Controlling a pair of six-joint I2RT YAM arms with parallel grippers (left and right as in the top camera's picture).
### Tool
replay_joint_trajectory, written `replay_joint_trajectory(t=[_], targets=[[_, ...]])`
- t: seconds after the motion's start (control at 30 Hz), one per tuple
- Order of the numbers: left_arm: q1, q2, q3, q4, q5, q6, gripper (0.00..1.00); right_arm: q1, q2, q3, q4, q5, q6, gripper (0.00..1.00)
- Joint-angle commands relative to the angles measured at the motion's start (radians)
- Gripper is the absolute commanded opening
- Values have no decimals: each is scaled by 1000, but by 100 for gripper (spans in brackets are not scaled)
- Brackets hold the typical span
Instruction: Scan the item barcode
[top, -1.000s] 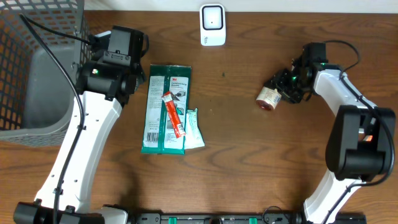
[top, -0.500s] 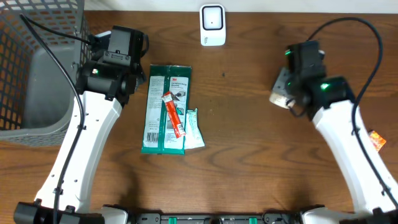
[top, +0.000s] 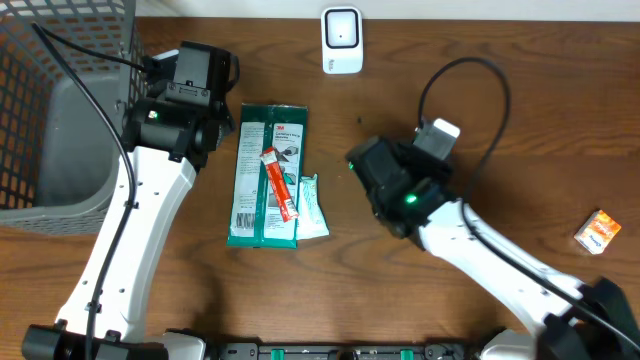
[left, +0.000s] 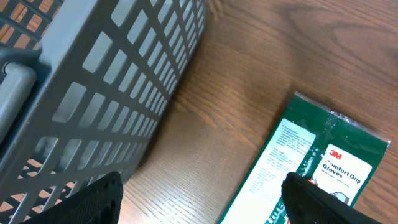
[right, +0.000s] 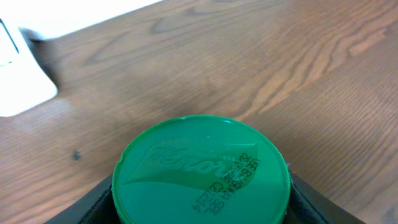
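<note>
Swung in from the right side since a second ago, my right jaws are now over the middle of the tabletop (top: 250, 300). They pinch a green-lidded container (right: 202, 171) by its sides, lid facing the wrist camera, with the white scanner (top: 341, 40) up ahead. Left jaws hang spread between the basket (left: 93, 93) and the green glove pack (left: 311, 168).

Setting: mock shop checkout on a robot test bench. Evidence: brown wood-grain counter (top: 340, 300); white boxy barcode scanner (top: 341, 40) standing at its far edge; grey plastic lattice shopping basket (top: 60, 50) at the left; retail-packed goods lying loose: green 3M glove pack (top: 250, 190), small orange carton (top: 597, 231). Two white robot arms (top: 135, 230) work from the near edge.
</note>
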Motion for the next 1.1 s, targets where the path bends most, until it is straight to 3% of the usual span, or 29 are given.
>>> replay_joint_trajectory(t=[0.0, 0.37, 0.6, 0.73, 1.07], targets=[[2, 6, -5, -3, -16, 13, 82, -4, 45, -73, 112, 163, 49, 13], [2, 6, -5, -3, -16, 13, 82, -81, 259, -103, 413, 163, 40, 6], [2, 6, -5, -3, -16, 13, 82, -166, 314, -103, 607, 163, -227, 5], [2, 6, -5, -3, -16, 13, 82, -205, 314, -103, 632, 134, -293, 7], [2, 6, -5, -3, -16, 13, 82, -218, 314, -104, 609, -21, -295, 17]])
